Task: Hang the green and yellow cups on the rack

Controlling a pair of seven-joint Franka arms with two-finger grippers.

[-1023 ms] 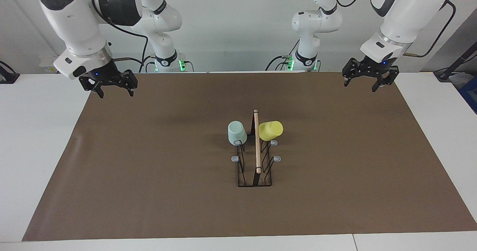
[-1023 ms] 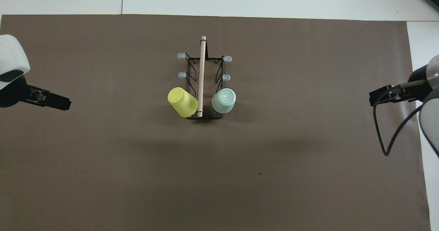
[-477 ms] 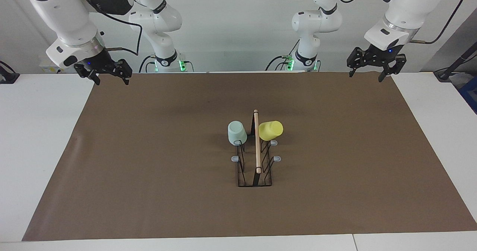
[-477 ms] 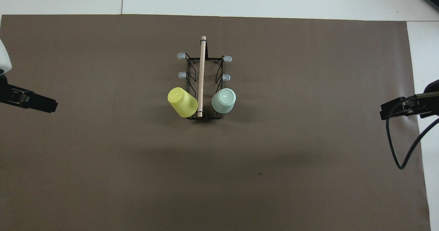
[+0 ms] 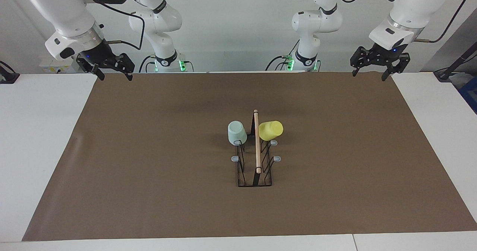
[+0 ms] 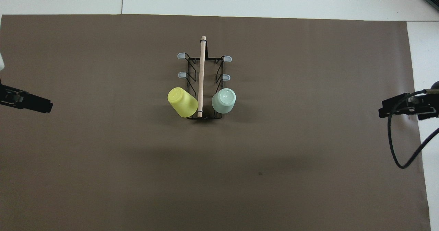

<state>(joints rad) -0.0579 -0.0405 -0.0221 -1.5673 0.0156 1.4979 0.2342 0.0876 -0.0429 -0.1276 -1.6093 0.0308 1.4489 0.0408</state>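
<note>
Left hand (image 5: 380, 67) up in the air over the corner of the brown mat (image 5: 149, 191) at the left arm's end, fingers spread wide, nothing between them. Right hand (image 5: 110, 69) likewise raised over the mat's corner at the right arm's end, fingers apart, holding nothing. Both well clear of the rack (image 5: 255, 157), touching nothing.

In the overhead view, just the dark tips showing: left hand (image 6: 29, 102) at one edge, right hand (image 6: 399, 106) at the other, a black cable (image 6: 394, 145) looping down beside it.

Plenty of bare mat all round the rack, open ground on every flank out to the white worktop (image 5: 41, 131) bordering the mat.

Rack standing mid-mat, narrow black wire frame, light wooden rod (image 5: 256, 141) running along the top, pointing to and from the robots. Grey-tipped prongs sticking out on each flank, four of them bare.

Green cup (image 5: 236, 132), pale mint, smooth plastic, tapered, hung mouth-down on a prong at the rack's end nearest the robots, on the flank toward the right arm. Yellow cup (image 5: 271, 130), bright, same shape, hung on the matching prong toward the left arm, tilted outward with its base angled up and away from the rod.

Seen from overhead: yellow cup (image 6: 182, 102) and green cup (image 6: 224, 101) flanking the rod (image 6: 201, 76), round bases up.
</note>
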